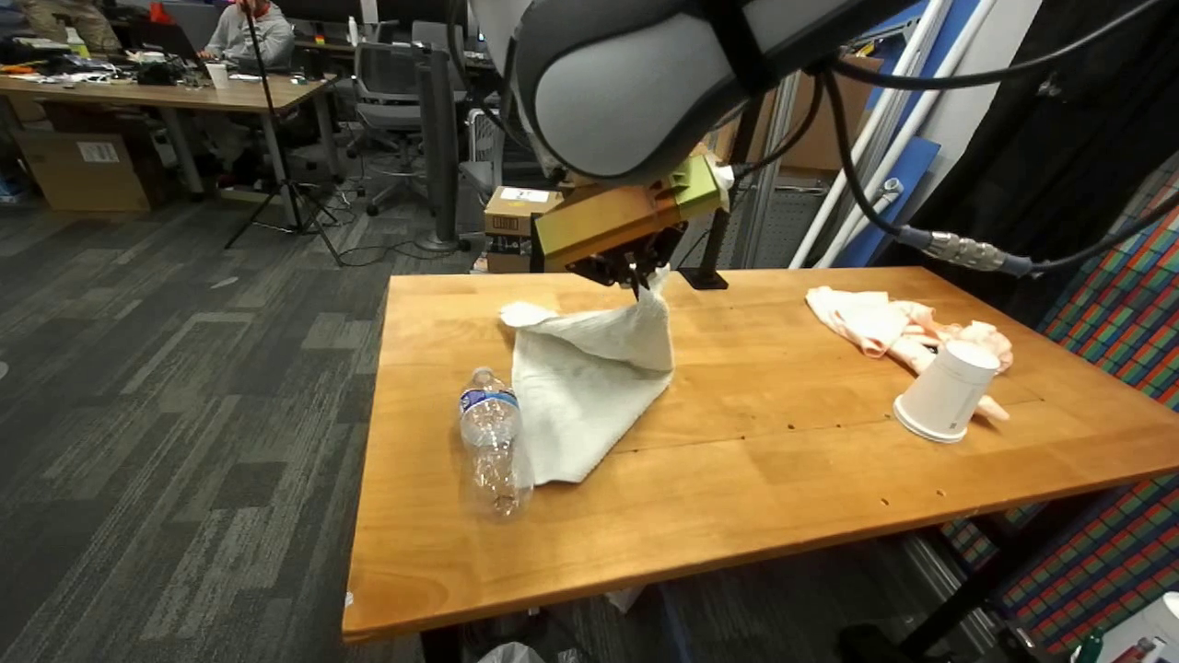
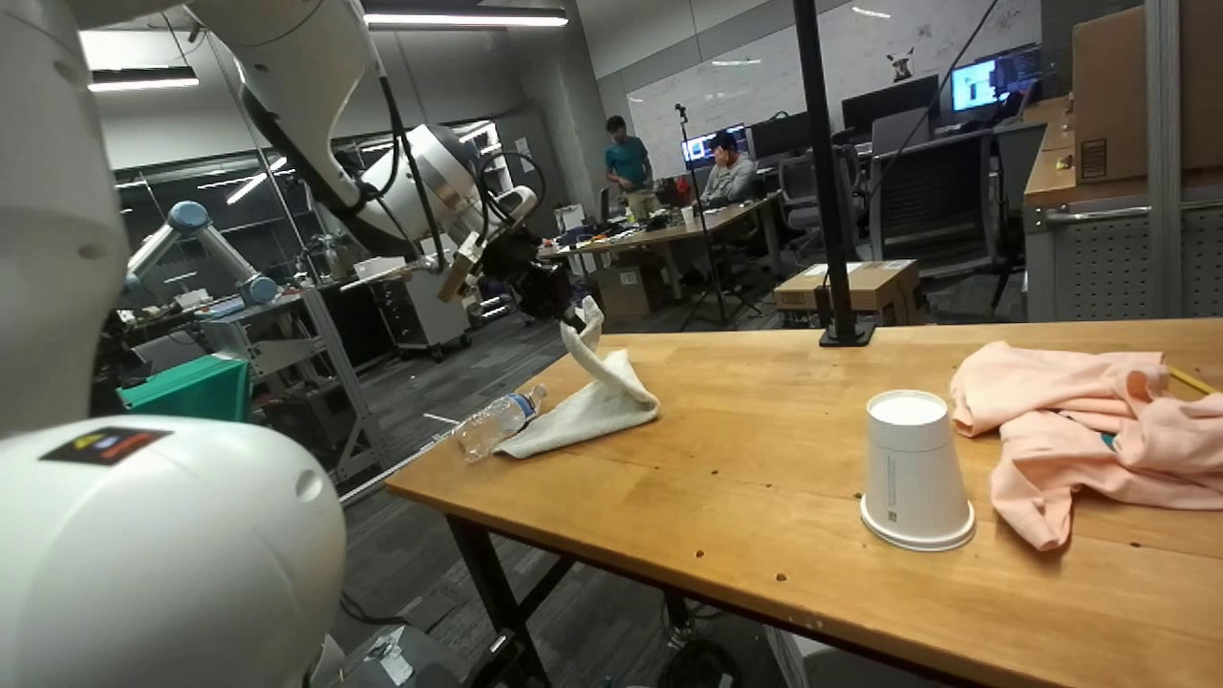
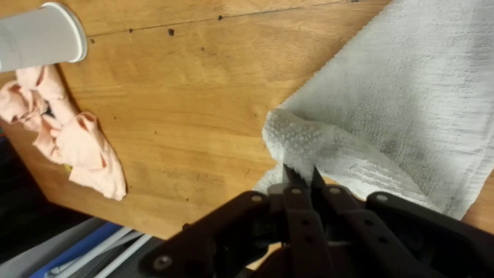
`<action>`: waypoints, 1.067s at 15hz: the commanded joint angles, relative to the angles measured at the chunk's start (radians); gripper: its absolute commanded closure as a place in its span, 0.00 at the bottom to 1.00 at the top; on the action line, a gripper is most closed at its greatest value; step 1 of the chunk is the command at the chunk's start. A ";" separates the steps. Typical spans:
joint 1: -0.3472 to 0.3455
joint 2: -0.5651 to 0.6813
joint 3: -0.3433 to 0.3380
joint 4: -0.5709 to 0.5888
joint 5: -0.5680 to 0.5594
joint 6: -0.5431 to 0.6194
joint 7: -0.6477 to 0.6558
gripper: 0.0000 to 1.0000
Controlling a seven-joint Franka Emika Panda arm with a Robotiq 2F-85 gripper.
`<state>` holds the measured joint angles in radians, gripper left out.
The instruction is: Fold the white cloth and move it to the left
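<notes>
Bottle (image 1: 491,447) lies nearest in an exterior view, on the bench (image 1: 737,506), just beside the white cloth (image 1: 589,405); then comes an upturned cup (image 1: 949,391), a pink rag (image 1: 866,322) crumpled behind, and further back the pincer (image 1: 636,289) grips the cloth's raised end! Cardboard boxes (image 1: 518,221) sit beyond.

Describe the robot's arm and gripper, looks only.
The arm is white and rounded, with a black band, a black label with coloured patches, black cables and a silver connector. By the black gripper, with its slim dark fingers and pale round pins, sits a gold block.
</notes>
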<state>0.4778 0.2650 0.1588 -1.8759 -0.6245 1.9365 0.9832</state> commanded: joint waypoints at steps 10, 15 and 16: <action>0.022 0.083 0.084 0.161 -0.159 -0.222 -0.233 0.95; 0.031 0.104 0.085 0.187 -0.189 -0.258 -0.258 0.95; 0.034 0.104 0.089 0.193 -0.180 -0.272 -0.256 0.95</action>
<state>0.4967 0.3550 0.2356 -1.7326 -0.7881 1.7273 0.7466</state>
